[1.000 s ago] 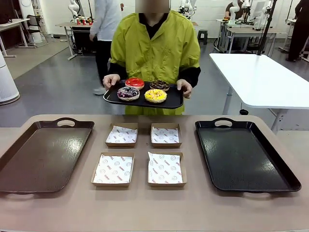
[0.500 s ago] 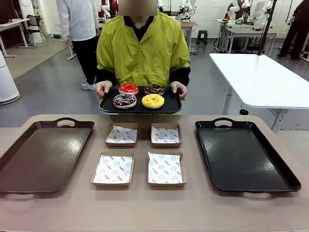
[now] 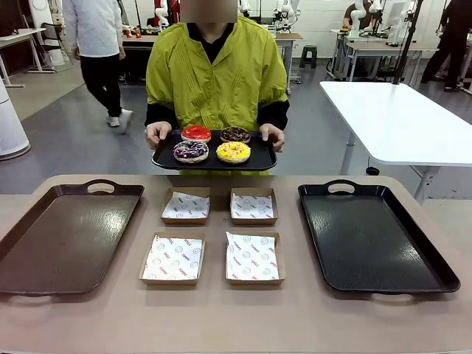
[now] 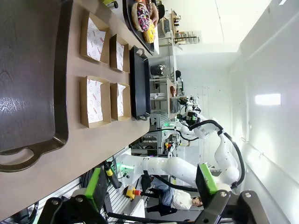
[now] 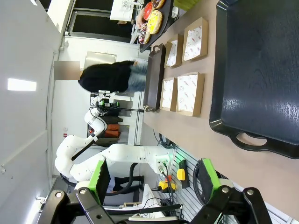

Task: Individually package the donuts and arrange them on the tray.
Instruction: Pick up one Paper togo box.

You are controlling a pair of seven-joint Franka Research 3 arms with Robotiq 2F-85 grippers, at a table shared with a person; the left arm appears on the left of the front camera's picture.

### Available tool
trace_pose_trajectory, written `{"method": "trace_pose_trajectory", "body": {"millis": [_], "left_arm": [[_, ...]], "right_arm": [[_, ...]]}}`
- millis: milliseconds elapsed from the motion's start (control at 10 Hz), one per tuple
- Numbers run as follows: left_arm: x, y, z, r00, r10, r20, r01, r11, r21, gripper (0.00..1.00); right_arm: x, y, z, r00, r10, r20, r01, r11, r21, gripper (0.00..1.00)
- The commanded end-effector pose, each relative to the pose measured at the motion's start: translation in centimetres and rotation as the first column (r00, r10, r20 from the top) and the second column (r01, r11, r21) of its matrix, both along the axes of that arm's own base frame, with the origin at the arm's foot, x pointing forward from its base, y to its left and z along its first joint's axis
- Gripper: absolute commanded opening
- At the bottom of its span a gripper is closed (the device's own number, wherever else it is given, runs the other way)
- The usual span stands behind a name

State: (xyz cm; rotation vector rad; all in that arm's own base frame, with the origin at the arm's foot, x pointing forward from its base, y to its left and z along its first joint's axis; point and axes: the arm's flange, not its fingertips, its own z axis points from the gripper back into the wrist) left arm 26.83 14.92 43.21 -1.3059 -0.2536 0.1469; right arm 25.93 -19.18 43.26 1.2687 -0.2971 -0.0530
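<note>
Donuts (image 3: pixel 234 153) sit four together on a small black tray (image 3: pixel 214 164) that the person holds at upper centre of the front view, beyond the surface (image 3: pixel 295 317). They look light and soft, with frosting that mars easily, so pinch gently across the plain sides. Left end effector (image 4: pixel 150 184) and right end effector (image 5: pixel 154 176) gape wide, empty.

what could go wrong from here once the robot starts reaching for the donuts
1. The donuts sit packed together on a small tray that the person's hands hold in the air beyond the table. A reach could push the tray down or smear a neighbouring frosting.
2. The four boxes are shallow, with loose paper liners. A donut set down off centre may crumple the paper or shove a box.
</note>
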Motion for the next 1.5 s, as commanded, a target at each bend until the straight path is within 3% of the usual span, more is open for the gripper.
{"method": "trace_pose_trajectory", "body": {"millis": [0,200,300,500,800,1100,1400], "left_arm": [[0.2,0.1,0.0,1.000,0.015,0.014,-0.015,1.000,-0.005,1.00],[0.2,0.1,0.0,1.000,0.015,0.014,-0.015,1.000,-0.005,1.00],[0.2,0.1,0.0,1.000,0.015,0.014,-0.015,1.000,-0.005,1.00],[0.2,0.1,0.0,1.000,0.015,0.014,-0.015,1.000,-0.005,1.00],[0.2,0.1,0.0,1.000,0.015,0.014,-0.015,1.000,-0.005,1.00],[0.2,0.1,0.0,1.000,0.015,0.014,-0.015,1.000,-0.005,1.00],[0.2,0.1,0.0,1.000,0.015,0.014,-0.015,1.000,-0.005,1.00]], "right_arm": [[0.0,0.0,0.0,1.000,0.000,0.000,0.000,1.000,0.000,1.00],[0.8,0.5,0.8,1.000,-0.018,-0.009,0.018,1.000,-0.011,1.00],[3.5,1.6,3.3,0.998,-0.040,-0.051,0.038,0.999,-0.039,1.00],[9.3,6.1,9.1,0.990,-0.051,-0.134,0.022,0.976,-0.215,1.00],[14.6,15.6,14.0,0.978,-0.117,-0.173,0.013,0.862,-0.507,1.00],[18.4,26.9,10.6,0.977,-0.170,-0.129,0.019,0.669,-0.743,1.00],[19.8,35.1,6.7,0.981,-0.170,-0.098,0.009,0.540,-0.842,1.00]]}}
